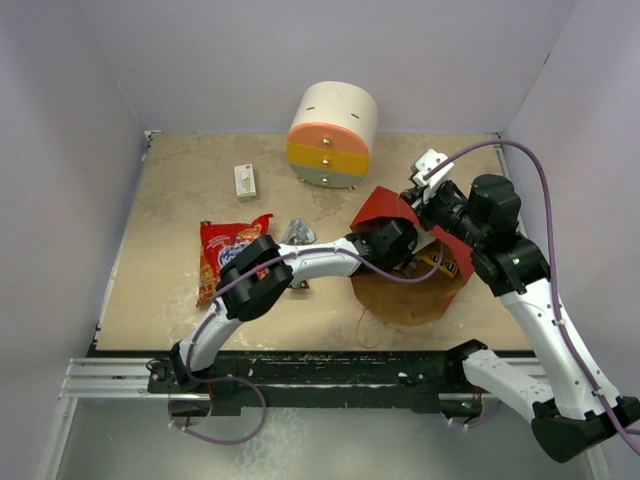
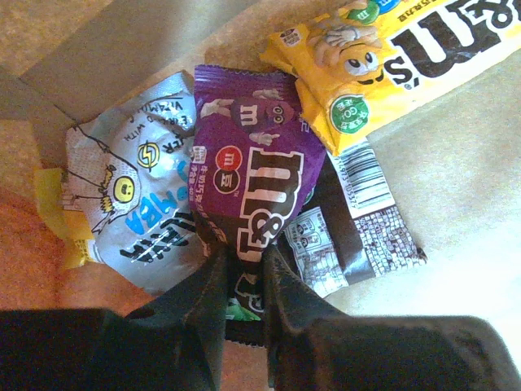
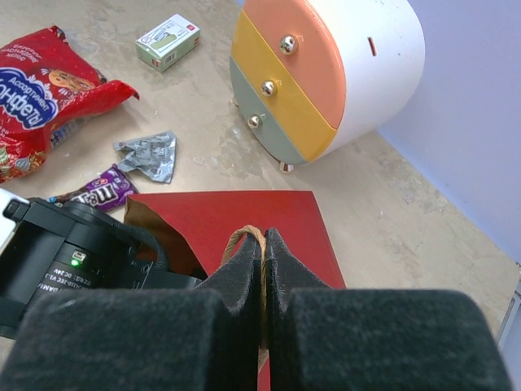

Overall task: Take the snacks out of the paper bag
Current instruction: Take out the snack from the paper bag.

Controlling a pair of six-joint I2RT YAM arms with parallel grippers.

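The paper bag point(image 1: 385, 210) lies on its side in the right half of the surface, with its open brown mouth turned to the near edge. My left arm goes across from the left and into that mouth.

My left claw point(image 2: 244, 265) is inside the bag. Its two fingers are close together, and the bottom end of a purple candy pack point(image 2: 252, 155) is pinched between them. A silver pack point(image 2: 134, 204) lies just to the left of the purple one, partly under it. A long yellow pack point(image 2: 391, 57) lies further in, touching the purple one's top corner. A dark wrapper point(image 2: 350, 236) with a bar code sticks out from under them.

My right claw point(image 3: 263, 261) is above the bag, on its right side. Its fingers are pressed shut on the thin loop handle point(image 3: 244, 236).

Some snacks lie outside the bag, on the surface. A second purple pack point(image 3: 98, 189) is just beside the bag's left side. A crumpled silver wrapper point(image 3: 151, 155) is near it. The big red chip bag point(image 1: 228, 255) lies left of the middle.

Further back, a small white and green box point(image 1: 244, 181) lies toward the far left corner. A round set of drawers point(image 1: 333, 135) stands at the far edge, near the middle.
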